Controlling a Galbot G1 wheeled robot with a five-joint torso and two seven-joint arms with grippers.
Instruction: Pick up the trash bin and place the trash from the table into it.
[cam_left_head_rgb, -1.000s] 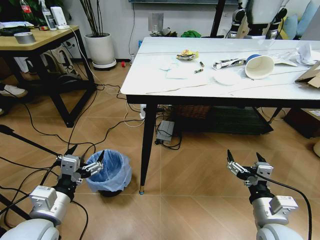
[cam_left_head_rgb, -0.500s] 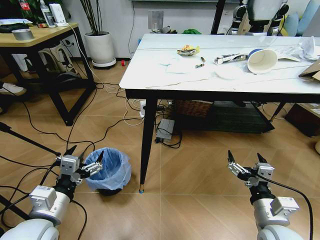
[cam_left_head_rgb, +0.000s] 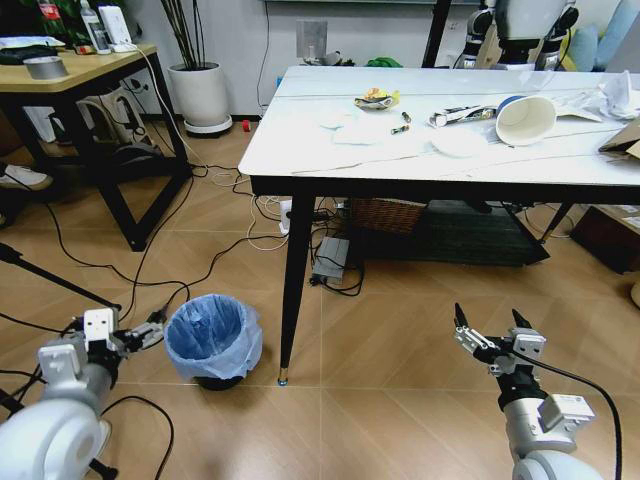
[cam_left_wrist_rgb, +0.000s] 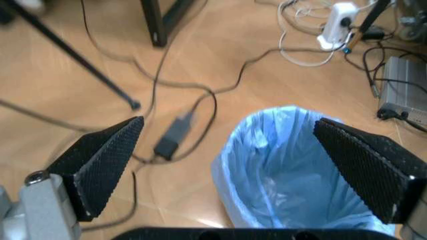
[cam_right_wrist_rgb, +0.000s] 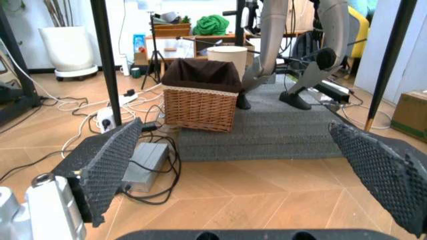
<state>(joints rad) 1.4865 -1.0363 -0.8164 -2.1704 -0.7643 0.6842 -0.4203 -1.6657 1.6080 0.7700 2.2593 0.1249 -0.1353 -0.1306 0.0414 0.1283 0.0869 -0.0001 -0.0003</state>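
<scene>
Down low on the robot's left, the left claw (cam_left_head_rgb: 128, 335) hangs just beside the trash bin (cam_left_head_rgb: 213, 340), fingers spread wide and gripping nothing; seen from its wrist, the two dark fingers (cam_left_wrist_rgb: 100, 162) splay out above the bin's (cam_left_wrist_rgb: 293, 170) open mouth, one over bare floor, the other over the far rim. The bin stands on the wooden floor, lined with a crinkled blue bag, close by the front leg of the desk (cam_left_head_rgb: 300, 160). On the other side the right claw (cam_left_head_rgb: 496, 333) hovers over open floor, well apart from the bin, likewise released with its fingers (cam_right_wrist_rgb: 110, 167) parted. Cables (cam_left_head_rgb: 120, 270) trail across the floor behind the bin. Farther back, on the white marbled desk top, the trash lies scattered: white tissues (cam_left_head_rgb: 350, 128), a yellow scrap (cam_left_head_rgb: 376, 99), a paper cup (cam_left_head_rgb: 525, 120) on its side and a brown cardboard box (cam_left_head_rgb: 622, 138) at the far right edge. Under the desk sits a wicker basket (cam_right_wrist_rgb: 200, 101).
</scene>
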